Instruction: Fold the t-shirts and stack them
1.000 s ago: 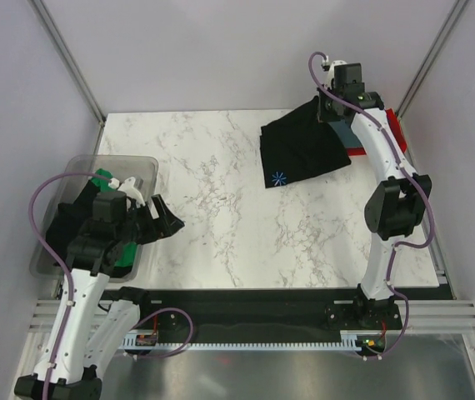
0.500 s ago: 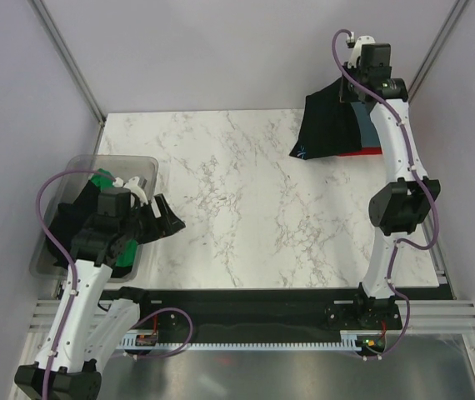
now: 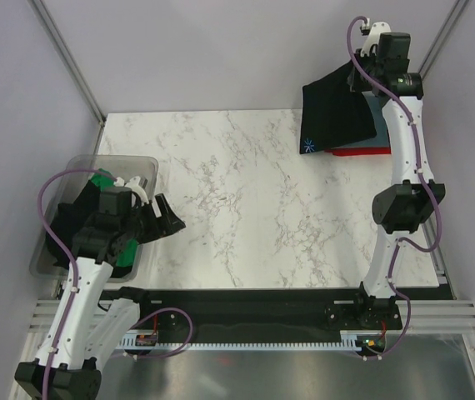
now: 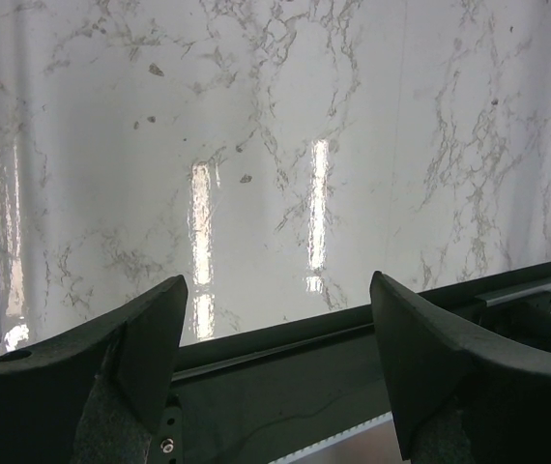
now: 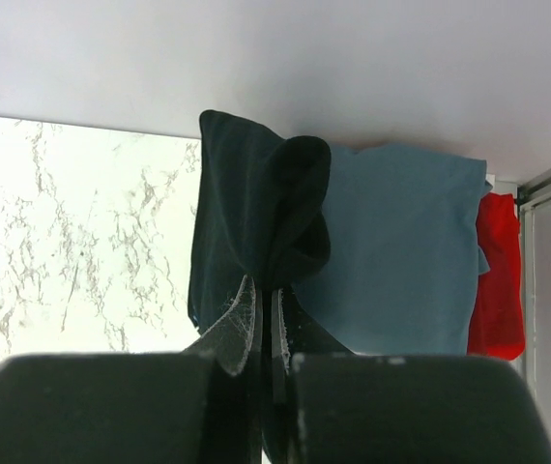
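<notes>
My right gripper (image 5: 264,295) is clamped on a bunched fold of the black t-shirt (image 3: 337,112). It hangs limp and light. I judge a hem-corner hold would spread it better. My left gripper (image 4: 275,290) gapes, holding nothing.

Bin (image 3: 125,158) near left — t-shirt stack (image 3: 369,151) far right

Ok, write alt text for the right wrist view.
Shut jaws pinch a bunched black t-shirt in the centre. Beyond it lies a grey-blue t-shirt, with a red t-shirt peeking out at its right, and a white marble table on the left.
</notes>
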`<state>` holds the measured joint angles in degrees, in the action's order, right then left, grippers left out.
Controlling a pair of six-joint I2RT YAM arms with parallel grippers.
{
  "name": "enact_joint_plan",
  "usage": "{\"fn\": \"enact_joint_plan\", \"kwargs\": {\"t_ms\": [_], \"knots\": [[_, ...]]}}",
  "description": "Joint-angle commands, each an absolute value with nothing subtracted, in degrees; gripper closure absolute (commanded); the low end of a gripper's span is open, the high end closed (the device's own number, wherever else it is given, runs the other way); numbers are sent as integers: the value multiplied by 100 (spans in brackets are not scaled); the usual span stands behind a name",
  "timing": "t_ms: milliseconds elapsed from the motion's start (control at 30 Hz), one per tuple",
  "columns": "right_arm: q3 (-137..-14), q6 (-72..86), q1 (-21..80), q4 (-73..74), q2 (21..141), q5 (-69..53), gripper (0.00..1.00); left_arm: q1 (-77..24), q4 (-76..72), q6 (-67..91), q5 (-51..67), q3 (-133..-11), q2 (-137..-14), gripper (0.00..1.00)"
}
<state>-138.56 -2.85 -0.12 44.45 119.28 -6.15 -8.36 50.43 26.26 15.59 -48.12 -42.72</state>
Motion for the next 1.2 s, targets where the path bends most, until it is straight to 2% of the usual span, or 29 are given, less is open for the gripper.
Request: {"fn": "enact_joint_plan", "kwargs": {"t_ms": [0,133,800,1167], "knots": [[-14265,-308,-219,4043,12032,-879,100,-809,4887,2443,1687,-4808,-4333,17],[-14317,-273,-307,4043,12102,-1002,100,-809,4887,2461,1670,-4808,-4333,20],[-14502,-316,-720,3516,12612,-1301,100,-800,4904,2461,1652,-4790,-4579,20],[-14388,-369,-1019,2234,13183,-765,100,-800,4922,2479,1608,-4790,-4649,20]]}}
